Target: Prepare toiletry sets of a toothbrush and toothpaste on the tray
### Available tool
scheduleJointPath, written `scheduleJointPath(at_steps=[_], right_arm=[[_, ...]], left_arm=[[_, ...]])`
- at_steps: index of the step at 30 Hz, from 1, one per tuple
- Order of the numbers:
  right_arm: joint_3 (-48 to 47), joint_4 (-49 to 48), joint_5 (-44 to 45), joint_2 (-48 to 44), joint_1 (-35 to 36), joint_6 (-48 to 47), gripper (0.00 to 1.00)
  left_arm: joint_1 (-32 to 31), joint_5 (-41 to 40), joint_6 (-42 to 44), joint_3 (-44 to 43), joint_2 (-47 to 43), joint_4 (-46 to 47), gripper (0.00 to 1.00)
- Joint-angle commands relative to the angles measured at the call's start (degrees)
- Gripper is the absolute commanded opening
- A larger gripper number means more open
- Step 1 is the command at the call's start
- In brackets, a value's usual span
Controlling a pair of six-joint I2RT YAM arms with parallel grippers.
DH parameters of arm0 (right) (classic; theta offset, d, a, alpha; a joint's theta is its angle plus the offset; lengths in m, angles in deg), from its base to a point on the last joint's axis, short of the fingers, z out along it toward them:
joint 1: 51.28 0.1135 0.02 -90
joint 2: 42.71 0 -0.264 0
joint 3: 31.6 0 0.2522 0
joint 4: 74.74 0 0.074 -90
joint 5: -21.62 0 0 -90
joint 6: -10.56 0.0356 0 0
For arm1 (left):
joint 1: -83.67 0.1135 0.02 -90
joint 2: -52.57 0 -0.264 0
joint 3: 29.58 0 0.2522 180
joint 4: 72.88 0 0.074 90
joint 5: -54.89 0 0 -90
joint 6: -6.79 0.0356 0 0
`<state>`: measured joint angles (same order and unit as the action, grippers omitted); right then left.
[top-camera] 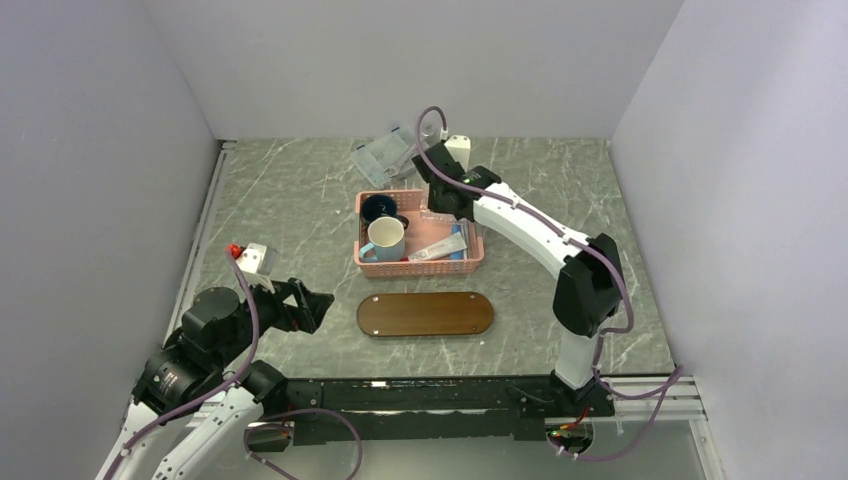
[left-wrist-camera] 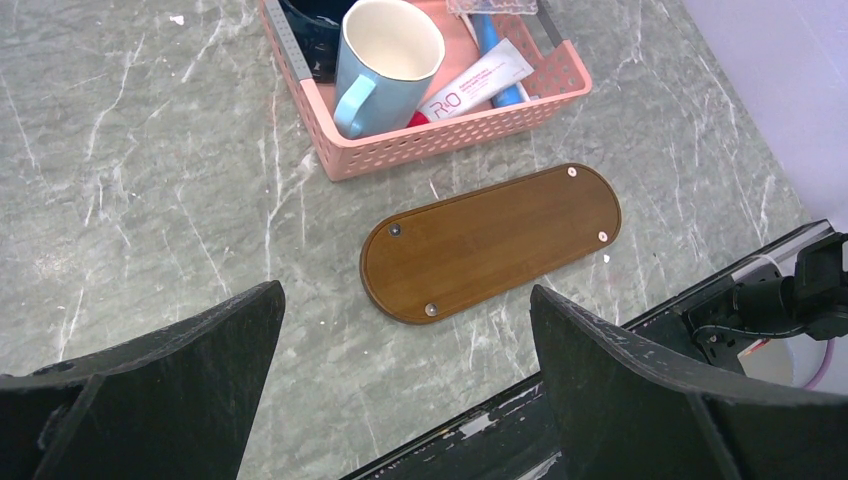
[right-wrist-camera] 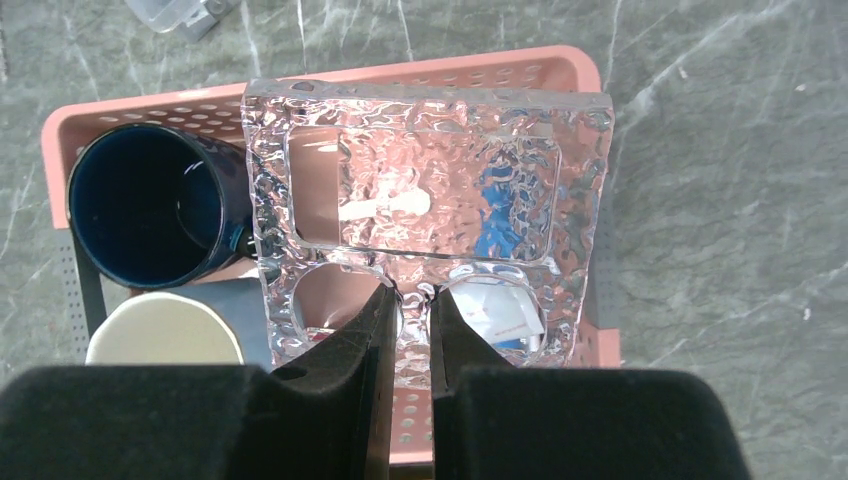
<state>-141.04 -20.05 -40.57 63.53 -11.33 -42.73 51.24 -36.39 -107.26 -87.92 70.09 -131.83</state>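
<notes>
Top view: tray [top-camera: 425, 313] lies bare on the table [top-camera: 280, 200], just in front of the pink basket [top-camera: 420, 262]. Nothing is set on it yet. The basket holds a dark blue mug [top-camera: 380, 208], a light blue mug [top-camera: 385, 239] and a toothpaste tube [top-camera: 440, 250]. A clear plastic box [top-camera: 385, 155] sits behind the basket. Right gripper [top-camera: 447, 205] hangs over the basket's far right corner. Left gripper [top-camera: 312, 308] is parked near-left, well apart from the tray.

Left wrist: left gripper's jaws are spread wide with nothing between them, looking down at the tray. The toothpaste tube lies flat in the basket beside the light blue mug, touching a blue item [left-wrist-camera: 497, 60]. Can't tell whether that is a toothbrush or a second tube.

Right wrist: right gripper is clamped on a clear rippled panel [right-wrist-camera: 430, 110], pinching the strip between its two round holes. The panel spans the basket's right half and covers the toiletries.

My read: the step is clearing the panel off the basket, and set-building hasn't started. Next: carry the panel clear, set it down away from the tray, then pick the tube.
</notes>
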Motion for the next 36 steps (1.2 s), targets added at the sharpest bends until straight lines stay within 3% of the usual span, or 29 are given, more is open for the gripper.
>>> scheduleJointPath(at_steps=[1,23,36], right_arm=[[1.83,-2.41,1.37,-6.02,0.01,-4.32,0.00],[13.41,6.24,-8.56,-26.42,2.66,-8.69,0.00],[23.40,11.28,-5.41,-33.77,12.43,5.34,0.00]], left_arm=[[0.29,0.42,0.50,-0.06,0.85,2.26,0.99],[0.56,0.15,0.32,-0.11,2.00,2.09,0.99],[0.58,0.06,0.24,-0.22,2.65,1.80,0.99]])
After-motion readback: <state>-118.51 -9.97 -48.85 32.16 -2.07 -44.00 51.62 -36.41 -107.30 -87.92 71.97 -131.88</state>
